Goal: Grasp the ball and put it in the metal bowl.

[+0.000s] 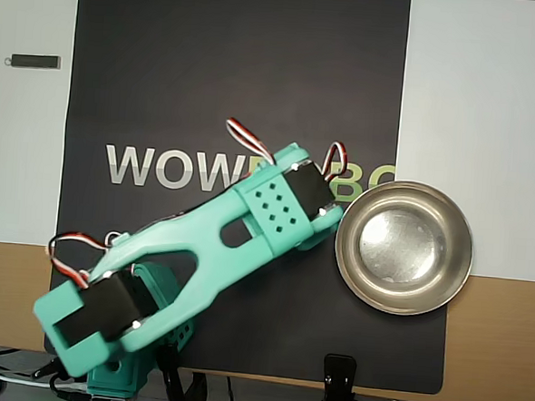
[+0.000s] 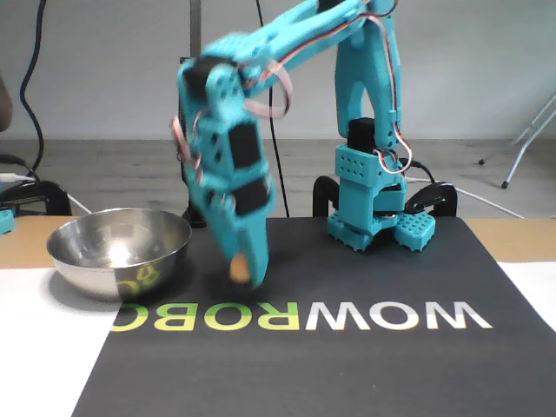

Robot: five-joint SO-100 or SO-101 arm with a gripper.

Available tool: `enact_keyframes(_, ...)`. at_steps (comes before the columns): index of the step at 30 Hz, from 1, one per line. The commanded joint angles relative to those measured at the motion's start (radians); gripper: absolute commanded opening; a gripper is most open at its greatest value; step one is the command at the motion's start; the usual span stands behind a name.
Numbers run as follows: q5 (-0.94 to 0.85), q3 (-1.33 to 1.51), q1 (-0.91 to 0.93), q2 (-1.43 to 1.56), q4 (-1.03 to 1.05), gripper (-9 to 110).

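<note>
In the fixed view my gripper (image 2: 243,271) is clamped on the ball (image 2: 236,268), clear of the black mat (image 2: 365,365). The metal bowl (image 2: 119,252) sits at nine o'clock from it, nearby. In the overhead view my arm (image 1: 210,251) hides the ball.

You face a plain pale wall (image 2: 104,69) in the fixed view, meeting a grey floor (image 2: 104,174) behind the work area. The wooden tabletop (image 1: 494,351) carries a dark mat (image 1: 239,71) printed with lettering, flanked by white sheets (image 1: 482,105). A black cable (image 2: 35,61) hangs at the left. Lighting is even and diffuse.
</note>
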Motion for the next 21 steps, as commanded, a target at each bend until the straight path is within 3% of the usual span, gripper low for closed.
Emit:
enact_keyframes(1, -0.005, -0.035, -0.003, 0.114, 0.051, 29)
enact_keyframes(21, 0.002, -0.364, 0.158, 0.202, 0.29, 29)
